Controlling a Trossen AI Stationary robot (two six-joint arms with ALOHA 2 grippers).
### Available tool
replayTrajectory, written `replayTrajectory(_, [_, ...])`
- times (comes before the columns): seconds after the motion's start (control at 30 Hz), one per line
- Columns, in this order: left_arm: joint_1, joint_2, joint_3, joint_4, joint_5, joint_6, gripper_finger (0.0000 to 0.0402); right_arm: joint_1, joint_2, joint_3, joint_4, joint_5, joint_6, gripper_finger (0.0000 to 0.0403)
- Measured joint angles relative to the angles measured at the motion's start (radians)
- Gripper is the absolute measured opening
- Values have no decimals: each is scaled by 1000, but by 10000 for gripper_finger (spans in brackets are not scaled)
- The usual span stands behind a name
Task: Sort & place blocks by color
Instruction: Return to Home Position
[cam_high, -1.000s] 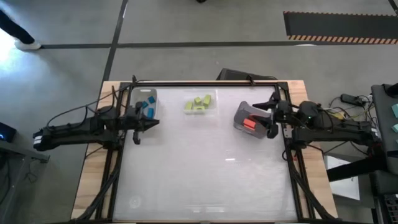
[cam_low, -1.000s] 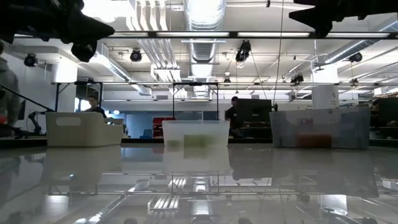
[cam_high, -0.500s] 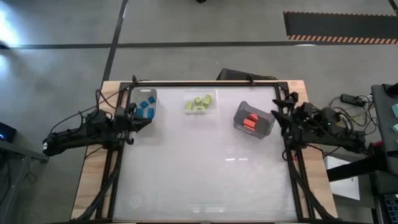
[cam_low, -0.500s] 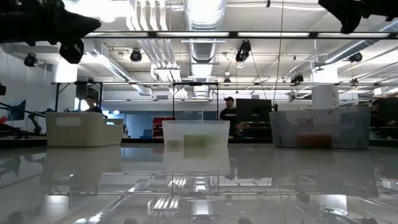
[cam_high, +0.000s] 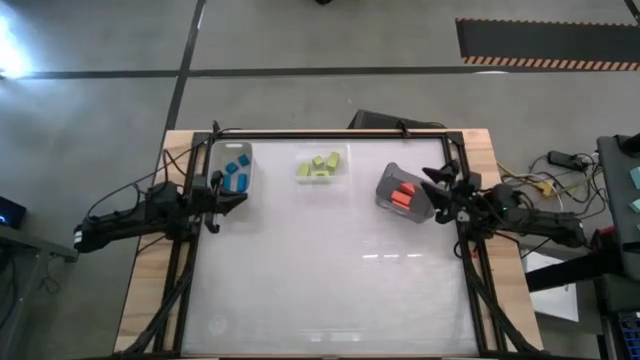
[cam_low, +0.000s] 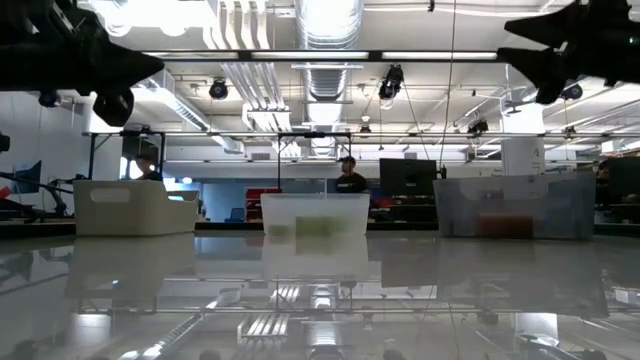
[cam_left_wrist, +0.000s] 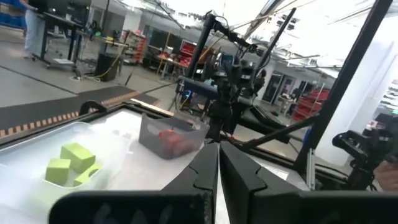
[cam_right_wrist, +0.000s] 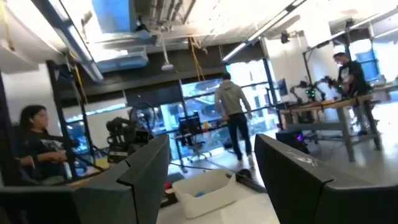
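Blue blocks lie in a white bin at the far left. Yellow-green blocks lie in a clear bin at the far middle; they also show in the left wrist view. Red-orange blocks lie in a grey bin at the far right. My left gripper hangs shut and empty in the air just near of the white bin. My right gripper stands open and empty, high above the grey bin's right edge.
In the low view the three bins stand in a row: white, clear and grey, with both arms high above them. The table's near half is a bare glossy surface. Black frame rails run along the table's edges. People stand in the room beyond.
Both arms have sunk a little while staying near their own sides of the table. My right gripper has tipped its fingers upward and stays open. My left gripper stays shut. No block has moved.
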Motion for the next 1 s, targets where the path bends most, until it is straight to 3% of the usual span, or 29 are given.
replayTrajectory(0.27, [0,-2,-96,167,1,3,0,0,-2,-42,19,0,47,226])
replayTrajectory(1.0, [0,126,-102,128,-4,3,0,0,37,-43,-24,-2,90,226])
